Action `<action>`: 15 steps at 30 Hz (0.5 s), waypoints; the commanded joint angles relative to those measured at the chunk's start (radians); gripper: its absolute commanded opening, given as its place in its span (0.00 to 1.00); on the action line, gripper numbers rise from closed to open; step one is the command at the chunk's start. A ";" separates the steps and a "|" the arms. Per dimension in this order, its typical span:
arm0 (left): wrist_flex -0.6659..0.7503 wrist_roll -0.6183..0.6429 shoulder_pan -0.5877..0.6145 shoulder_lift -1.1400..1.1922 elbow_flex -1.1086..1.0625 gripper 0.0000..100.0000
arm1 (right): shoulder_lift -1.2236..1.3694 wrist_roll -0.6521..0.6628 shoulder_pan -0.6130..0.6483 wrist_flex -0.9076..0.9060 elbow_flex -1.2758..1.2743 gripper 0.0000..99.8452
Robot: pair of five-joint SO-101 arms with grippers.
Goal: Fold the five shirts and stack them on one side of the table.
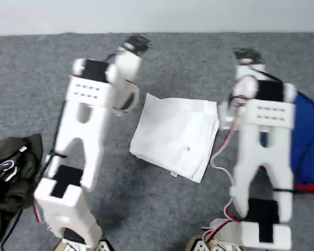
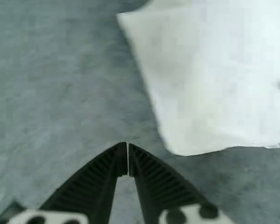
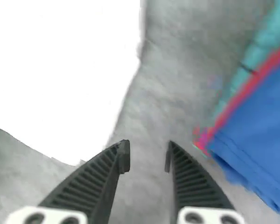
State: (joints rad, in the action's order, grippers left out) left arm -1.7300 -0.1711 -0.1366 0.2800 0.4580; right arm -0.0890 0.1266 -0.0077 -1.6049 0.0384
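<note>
A folded white shirt (image 1: 177,137) lies flat in the middle of the grey table (image 1: 199,57). My left gripper (image 2: 127,156) is shut with nothing in it, hovering over bare table just off one corner of the white shirt (image 2: 214,79). My right gripper (image 3: 145,157) is open and empty above the strip of table between the white shirt (image 3: 60,70) and a folded blue shirt (image 3: 261,130) with a red edge. In the high view the left arm (image 1: 91,115) stands left of the white shirt and the right arm (image 1: 264,136) stands right of it.
A crumpled dark olive shirt (image 1: 13,175) with a black cable over it sits at the table's left edge. The blue shirt (image 1: 310,144) lies at the right edge, partly behind the right arm. A pale wall (image 1: 157,15) borders the far side.
</note>
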 commanded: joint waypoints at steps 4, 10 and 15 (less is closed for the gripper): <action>-0.023 -0.006 0.183 -0.094 0.016 0.01 | 0.160 -0.041 0.139 0.171 0.011 0.14; -0.023 -0.008 0.262 -0.087 0.016 0.01 | 0.268 -0.041 0.143 0.239 0.032 0.14; -0.023 -0.008 0.256 -0.084 0.016 0.01 | 0.308 -0.038 0.139 0.216 0.072 0.14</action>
State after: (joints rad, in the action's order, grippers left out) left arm -1.7300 -0.1726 0.1197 0.2478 0.4580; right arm 0.2256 0.0944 0.1289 -1.3763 0.0399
